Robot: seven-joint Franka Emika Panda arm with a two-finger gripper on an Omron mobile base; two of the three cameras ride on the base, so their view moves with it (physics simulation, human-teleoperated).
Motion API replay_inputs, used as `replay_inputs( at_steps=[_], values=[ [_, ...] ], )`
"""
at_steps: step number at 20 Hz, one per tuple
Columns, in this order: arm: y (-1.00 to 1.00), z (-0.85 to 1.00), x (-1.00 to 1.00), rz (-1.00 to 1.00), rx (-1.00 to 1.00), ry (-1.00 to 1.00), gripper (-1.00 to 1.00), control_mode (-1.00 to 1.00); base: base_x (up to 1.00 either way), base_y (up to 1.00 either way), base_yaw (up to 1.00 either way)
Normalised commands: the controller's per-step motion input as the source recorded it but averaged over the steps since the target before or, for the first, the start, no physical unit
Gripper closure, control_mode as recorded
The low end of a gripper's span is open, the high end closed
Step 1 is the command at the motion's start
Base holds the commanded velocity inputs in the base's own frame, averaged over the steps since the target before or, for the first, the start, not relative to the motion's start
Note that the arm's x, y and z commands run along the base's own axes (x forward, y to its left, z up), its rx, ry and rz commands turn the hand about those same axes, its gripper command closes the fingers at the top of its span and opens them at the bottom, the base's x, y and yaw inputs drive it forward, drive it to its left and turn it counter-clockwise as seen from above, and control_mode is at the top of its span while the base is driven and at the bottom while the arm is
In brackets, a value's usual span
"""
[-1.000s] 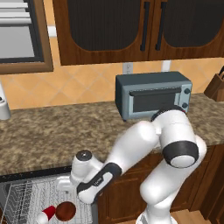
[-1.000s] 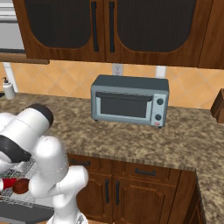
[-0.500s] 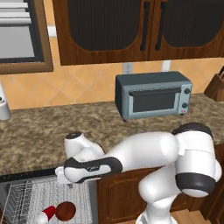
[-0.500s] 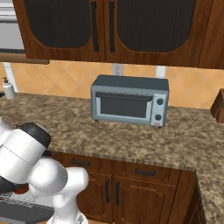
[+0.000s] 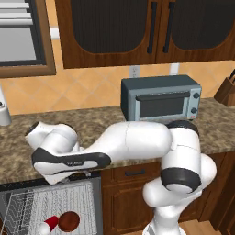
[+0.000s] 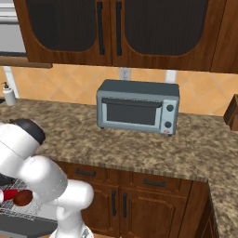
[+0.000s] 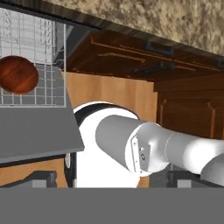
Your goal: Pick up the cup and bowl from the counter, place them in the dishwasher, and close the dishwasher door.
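Since both dishes already lie in the white wire rack (image 5: 55,204) of the built-in grey metal dishwasher (image 5: 94,202), you can count 2 of the 3 parts of this job as done. From the left base view you see the small bright red tapered plastic cup (image 5: 48,225) tipped on its side, with the small round dark reddish-brown bowl (image 5: 68,221) touching it on the right. The right base view shows the same pair at the left edge, cup (image 6: 5,195) beside bowl (image 6: 22,197), and the hand view picks out the bowl (image 7: 17,74) resting on the wire grid.

What remains for you is the flat grey metal dishwasher door (image 7: 35,135), which hangs open and lies roughly level below the rack. The long speckled brown-and-tan granite counter (image 5: 105,124) carries no cup or bowl now, only the grey-blue toaster oven (image 5: 160,98), a wooden knife block at the far right and a white dispenser bottle (image 6: 9,94) far to the left.

Your white arm (image 5: 128,144) reaches left over the open machine, above the counter edge. The gripper's jaws stand at their widest and hold nothing. I judge that you next need to get under the door's edge and swing it up until it shuts.
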Motion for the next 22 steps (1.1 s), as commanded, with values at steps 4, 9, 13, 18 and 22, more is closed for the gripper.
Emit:
replay_inputs(
  at_steps=[4, 9, 13, 18, 22],
  values=[
    [-0.05, 0.77, -0.34, 0.07, -0.02, -0.12, -1.00, -1.00, 0.00, 0.00, 0.00],
    [-0.33, 0.45, -0.71, 0.20, 0.07, -0.40, -1.00, -1.00, 0.00, 0.00, 0.00],
    [-0.85, 0.02, -0.83, 0.08, 0.19, -0.27, -1.00, -1.00, 0.00, 0.00, 0.00],
    [-1.00, 0.00, -0.03, 0.06, 0.44, 0.02, -1.00, -1.00, 0.00, 0.00, 0.00],
    [-0.86, 0.00, 0.00, 0.02, 0.44, 0.00, -1.00, -1.00, 0.00, 0.00, 0.00]
  ],
)
